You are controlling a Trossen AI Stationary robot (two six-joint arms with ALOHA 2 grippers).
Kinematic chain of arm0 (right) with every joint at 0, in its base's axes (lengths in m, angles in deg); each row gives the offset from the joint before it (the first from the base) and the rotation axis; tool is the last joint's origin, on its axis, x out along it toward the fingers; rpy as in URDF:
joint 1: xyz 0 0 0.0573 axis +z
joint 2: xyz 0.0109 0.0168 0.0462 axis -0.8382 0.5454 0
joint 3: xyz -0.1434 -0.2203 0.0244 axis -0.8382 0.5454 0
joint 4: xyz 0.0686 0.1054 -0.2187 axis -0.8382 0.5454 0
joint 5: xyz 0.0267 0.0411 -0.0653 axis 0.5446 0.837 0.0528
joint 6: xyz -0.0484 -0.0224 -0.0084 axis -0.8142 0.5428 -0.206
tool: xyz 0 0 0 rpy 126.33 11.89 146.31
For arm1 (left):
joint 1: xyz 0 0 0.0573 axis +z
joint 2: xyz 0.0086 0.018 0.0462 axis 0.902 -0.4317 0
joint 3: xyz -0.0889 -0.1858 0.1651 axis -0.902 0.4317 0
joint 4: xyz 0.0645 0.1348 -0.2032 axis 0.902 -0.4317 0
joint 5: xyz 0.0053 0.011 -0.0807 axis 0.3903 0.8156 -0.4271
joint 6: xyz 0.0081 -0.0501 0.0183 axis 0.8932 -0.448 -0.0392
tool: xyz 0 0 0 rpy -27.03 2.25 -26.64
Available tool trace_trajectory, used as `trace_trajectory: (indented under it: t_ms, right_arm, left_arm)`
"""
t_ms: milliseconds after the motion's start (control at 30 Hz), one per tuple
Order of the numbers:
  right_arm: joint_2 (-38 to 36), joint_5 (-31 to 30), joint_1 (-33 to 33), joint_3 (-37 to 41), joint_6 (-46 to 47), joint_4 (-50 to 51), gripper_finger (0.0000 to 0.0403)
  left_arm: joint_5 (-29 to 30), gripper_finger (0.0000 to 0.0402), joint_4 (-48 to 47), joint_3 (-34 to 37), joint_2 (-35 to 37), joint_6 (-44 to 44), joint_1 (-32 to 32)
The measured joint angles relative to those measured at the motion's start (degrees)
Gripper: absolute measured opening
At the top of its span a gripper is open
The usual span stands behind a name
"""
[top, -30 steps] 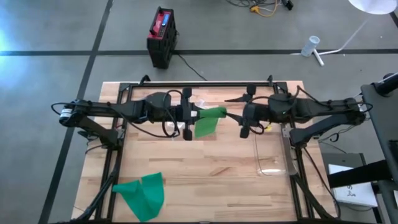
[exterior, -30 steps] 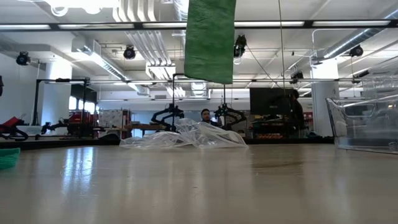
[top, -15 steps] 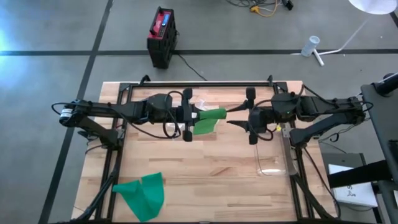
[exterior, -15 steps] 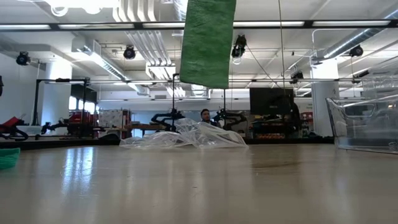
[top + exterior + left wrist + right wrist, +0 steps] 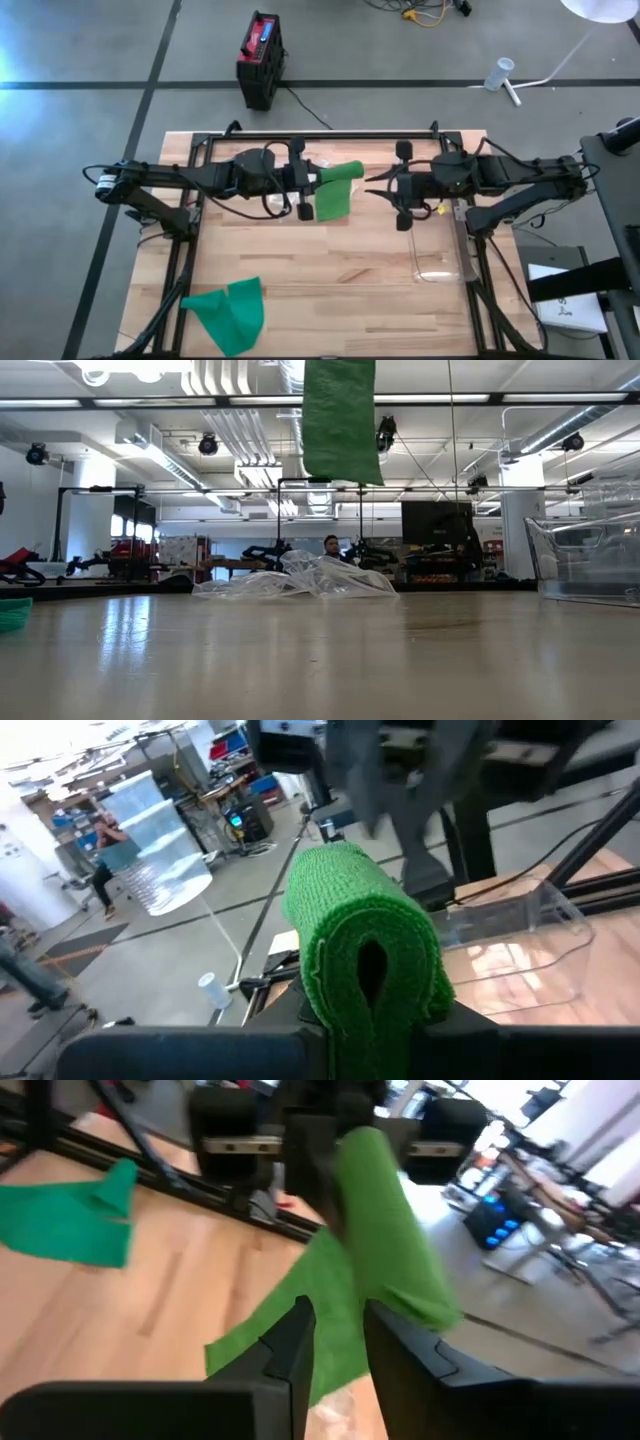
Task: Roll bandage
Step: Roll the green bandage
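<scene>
From above, the left gripper [image 5: 312, 186] is clamped on the rolled end of a green bandage [image 5: 336, 190] above the table [image 5: 330, 270], its loose tail hanging toward 6 o'clock, while the right gripper [image 5: 372, 190] sits just at the roll's 3 o'clock with its fingers narrowly parted and nothing visibly held — a second bandage [image 5: 228, 312] lies at the table's 7 o'clock corner. At table height the tail [image 5: 340, 420] hangs at 12 o'clock, clear of the tabletop, above crumpled plastic [image 5: 300, 578]. The left wrist view shows the roll [image 5: 365, 950] end-on, pinched between that arm's fingers; the right wrist view shows it just beyond the slightly parted fingers [image 5: 290, 1342] — I cannot tell if they touch it.
</scene>
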Motion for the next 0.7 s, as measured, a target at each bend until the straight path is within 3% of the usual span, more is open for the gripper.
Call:
trace_trajectory:
  t_ms: [500, 700]
  right_arm:
    - [2.9, -10.1, -0.1, 0.0, -2.5, -5.2, 0.0087]
    - [3.2, -11.0, -0.1, 0.0, -2.5, -5.2, 0.0078]
  left_arm:
    - [-2.1, 0.0027, 2.3, 0.1, 0.0, 0.2, -0.1]
    - [-2.1, 0.0033, 2.2, 0.2, 0.0, 0.3, -0.2]
